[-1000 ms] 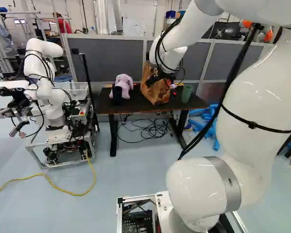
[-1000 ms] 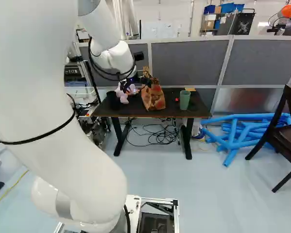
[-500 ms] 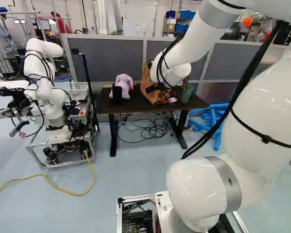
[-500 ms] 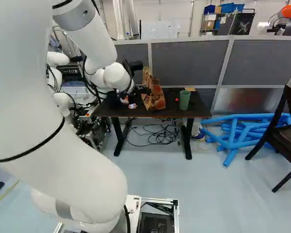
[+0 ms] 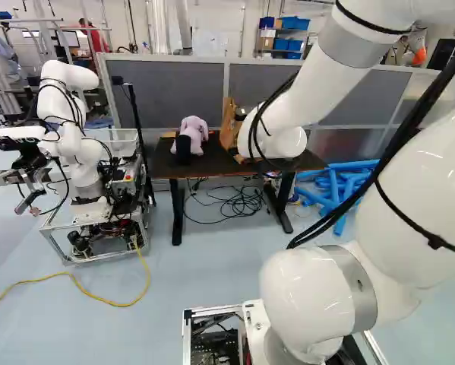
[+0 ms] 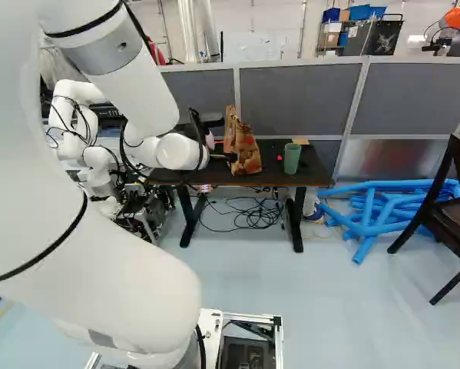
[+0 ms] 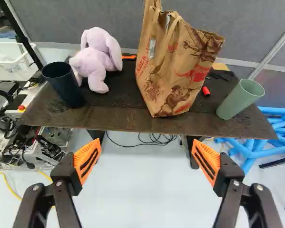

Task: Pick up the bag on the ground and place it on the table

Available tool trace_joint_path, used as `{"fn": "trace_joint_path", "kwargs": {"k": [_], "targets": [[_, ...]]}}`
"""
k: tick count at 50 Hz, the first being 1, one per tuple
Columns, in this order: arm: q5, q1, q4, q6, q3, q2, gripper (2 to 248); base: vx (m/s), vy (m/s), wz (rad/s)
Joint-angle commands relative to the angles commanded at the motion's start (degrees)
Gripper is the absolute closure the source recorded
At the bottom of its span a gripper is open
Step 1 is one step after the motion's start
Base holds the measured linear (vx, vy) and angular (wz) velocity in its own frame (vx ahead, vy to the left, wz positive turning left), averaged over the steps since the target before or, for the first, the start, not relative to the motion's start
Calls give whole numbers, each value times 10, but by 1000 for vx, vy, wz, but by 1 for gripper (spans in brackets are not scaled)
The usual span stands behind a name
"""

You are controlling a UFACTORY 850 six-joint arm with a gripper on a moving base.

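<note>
The brown paper bag with red and brown print stands on the dark table, its handles up, seen whole in the wrist view. Of my gripper, only a small dark part shows beside the bag in the right base view; the wrist hides the rest. In the wrist view my gripper stands wide open with nothing between its orange pads. The bag is ahead of the fingers, beyond the table's near edge, apart from both pads.
A lilac plush toy and a dark cup share the table with a green cup. Cables lie beneath. Blue tubes and a dark chair are at the right. Another robot stands at the left.
My arm has drawn back and down, away from the bag and the table's top. The bag stays standing where it was. The base has not moved.
</note>
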Motion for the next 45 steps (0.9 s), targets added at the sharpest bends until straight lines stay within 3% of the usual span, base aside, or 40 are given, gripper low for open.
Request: {"fn": "trace_joint_path", "kwargs": {"k": [22, 45], "targets": [[100, 2, 0, 20, 79, 32, 3, 0, 0, 0], [172, 3, 0, 35, 137, 54, 3, 0, 0, 0]]}}
